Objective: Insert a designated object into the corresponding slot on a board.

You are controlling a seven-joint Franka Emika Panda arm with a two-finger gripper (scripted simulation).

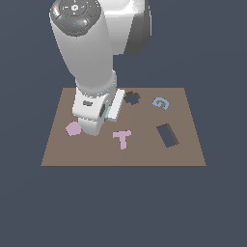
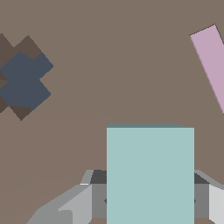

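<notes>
A pink pentagon and a pink T-shape lie flat, well apart; a blue curled shape sits beside a dark jagged-edged hole.

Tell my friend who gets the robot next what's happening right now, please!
Gripper: down low on the board, with the teal block between its fingers; whether they are squeezing it yet can't be told.
The slot is empty, toward the exterior view's right, past the pink T-shape.
The jagged round hole is right next to the gripper, but it's the wrong one.
Done: reached the block.
Left: lift it, carry it to the slot, turn it to match the slant, push it in.
</notes>
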